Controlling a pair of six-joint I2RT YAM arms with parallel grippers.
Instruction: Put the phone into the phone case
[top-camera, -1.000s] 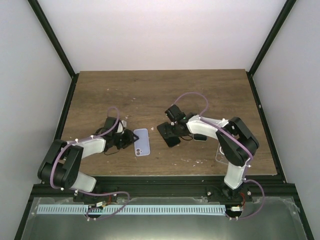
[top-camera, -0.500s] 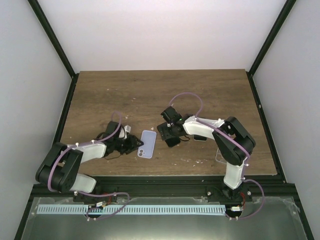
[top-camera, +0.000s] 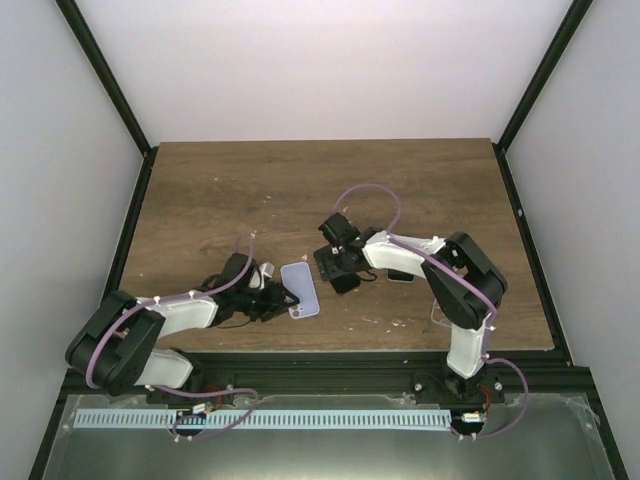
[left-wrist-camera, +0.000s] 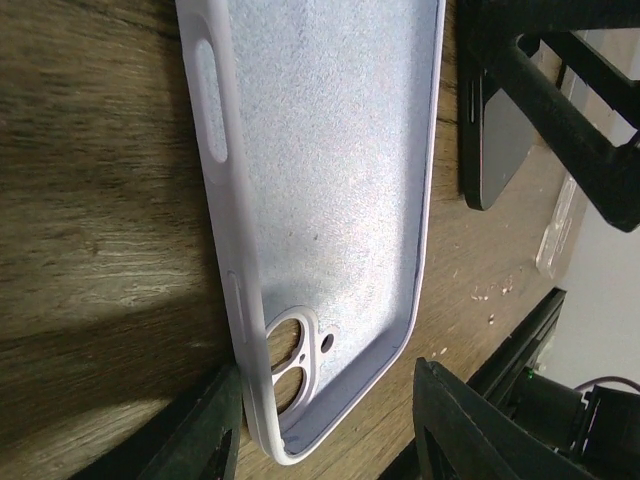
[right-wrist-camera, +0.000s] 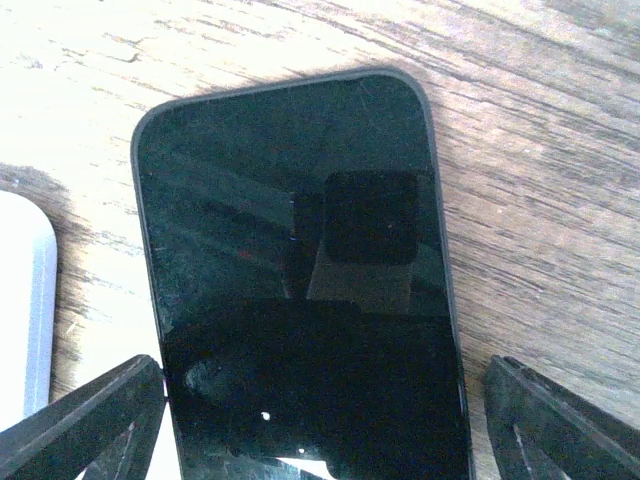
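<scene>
A lavender phone case (top-camera: 300, 289) lies open side up on the wooden table (top-camera: 300, 190). In the left wrist view the case (left-wrist-camera: 330, 150) has its camera-cutout end between my fingers. My left gripper (top-camera: 279, 299) (left-wrist-camera: 325, 378) is open and straddles that end, the left finger against the case's side. A black phone (top-camera: 343, 277) (right-wrist-camera: 300, 300) lies screen up just right of the case. My right gripper (top-camera: 334, 266) (right-wrist-camera: 322, 372) is open with one finger on each side of the phone.
A clear phone case (top-camera: 441, 311) (left-wrist-camera: 556, 230) lies near the table's front right edge. A small dark object (top-camera: 401, 274) sits under the right arm. The lavender case's edge shows at the left of the right wrist view (right-wrist-camera: 25, 310).
My left gripper has moved right and toward the front, and the lavender case has shifted right and turned, closer to the phone. The right gripper has edged slightly left over the phone.
</scene>
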